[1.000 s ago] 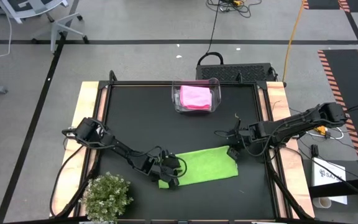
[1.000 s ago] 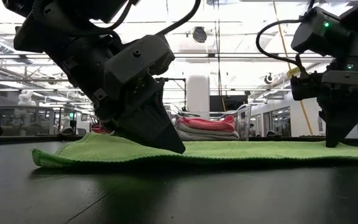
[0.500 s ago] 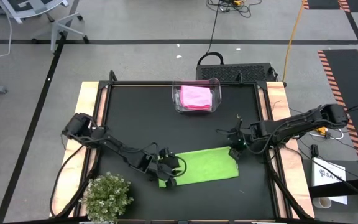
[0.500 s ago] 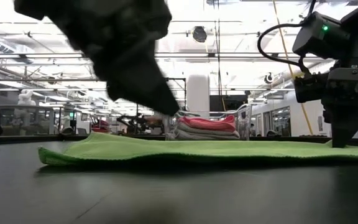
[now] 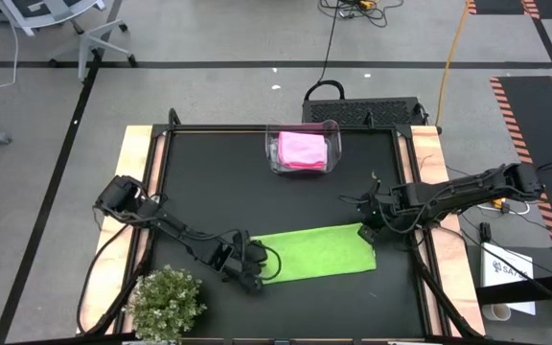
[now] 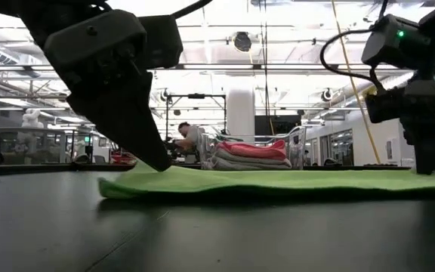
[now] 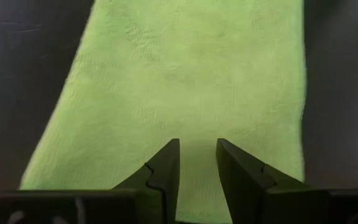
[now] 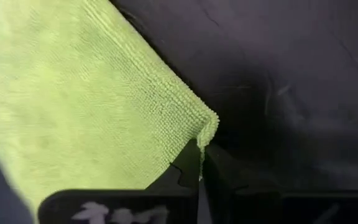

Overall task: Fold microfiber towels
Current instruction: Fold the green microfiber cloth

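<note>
High view straight down over my whole table (image 5: 286, 196), low view level at tabletop facing the room, each wrist view close past my fingers, all four sharing the green towel (image 5: 316, 255) at my fingertips.

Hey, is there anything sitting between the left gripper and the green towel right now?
Nothing visible. The left gripper hangs right at the near short edge of the lime green towel, its jaws apart, with only towel ahead. The right gripper is shut on the towel's far corner.
</note>
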Tool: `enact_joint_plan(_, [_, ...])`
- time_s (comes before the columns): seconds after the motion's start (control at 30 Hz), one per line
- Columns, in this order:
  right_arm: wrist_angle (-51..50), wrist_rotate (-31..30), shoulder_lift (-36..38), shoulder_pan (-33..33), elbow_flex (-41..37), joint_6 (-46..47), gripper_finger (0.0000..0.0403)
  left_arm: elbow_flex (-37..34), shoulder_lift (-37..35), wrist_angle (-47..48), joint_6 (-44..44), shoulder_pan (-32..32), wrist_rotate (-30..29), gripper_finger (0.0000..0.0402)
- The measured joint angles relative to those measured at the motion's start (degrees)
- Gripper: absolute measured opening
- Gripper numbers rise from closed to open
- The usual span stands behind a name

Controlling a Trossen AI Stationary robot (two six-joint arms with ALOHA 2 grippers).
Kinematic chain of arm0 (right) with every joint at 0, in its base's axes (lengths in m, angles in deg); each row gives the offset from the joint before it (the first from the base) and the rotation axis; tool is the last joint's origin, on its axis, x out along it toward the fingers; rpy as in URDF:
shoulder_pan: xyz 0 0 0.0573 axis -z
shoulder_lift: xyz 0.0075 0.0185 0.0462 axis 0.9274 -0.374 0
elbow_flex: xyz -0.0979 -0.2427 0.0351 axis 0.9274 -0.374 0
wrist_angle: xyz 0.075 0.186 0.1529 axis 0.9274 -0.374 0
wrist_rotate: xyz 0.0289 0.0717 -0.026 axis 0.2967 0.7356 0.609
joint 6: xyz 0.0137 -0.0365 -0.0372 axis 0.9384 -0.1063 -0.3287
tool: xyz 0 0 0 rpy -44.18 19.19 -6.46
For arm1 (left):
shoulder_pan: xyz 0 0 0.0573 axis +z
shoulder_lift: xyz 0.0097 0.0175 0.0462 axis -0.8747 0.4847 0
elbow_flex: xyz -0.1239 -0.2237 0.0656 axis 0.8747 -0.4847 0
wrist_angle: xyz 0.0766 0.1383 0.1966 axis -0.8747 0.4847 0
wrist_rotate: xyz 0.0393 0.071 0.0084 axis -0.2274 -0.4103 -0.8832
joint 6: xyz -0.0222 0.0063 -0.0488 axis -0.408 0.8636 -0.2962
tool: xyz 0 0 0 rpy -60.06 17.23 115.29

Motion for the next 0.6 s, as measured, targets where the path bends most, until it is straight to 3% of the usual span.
enact_joint_plan(0.17, [2.2, 3.0, 2.0, 0.0, 2.3, 3.4, 0.0, 0.0, 0.0, -0.1, 0.0, 0.0, 0.4, 0.0108])
enact_joint_plan(0.6, [9.0, 2.8, 3.1, 0.0, 8.6, 6.4, 0.0, 0.0, 0.0, -0.3, -1.4, 0.0, 0.1, 0.0108])
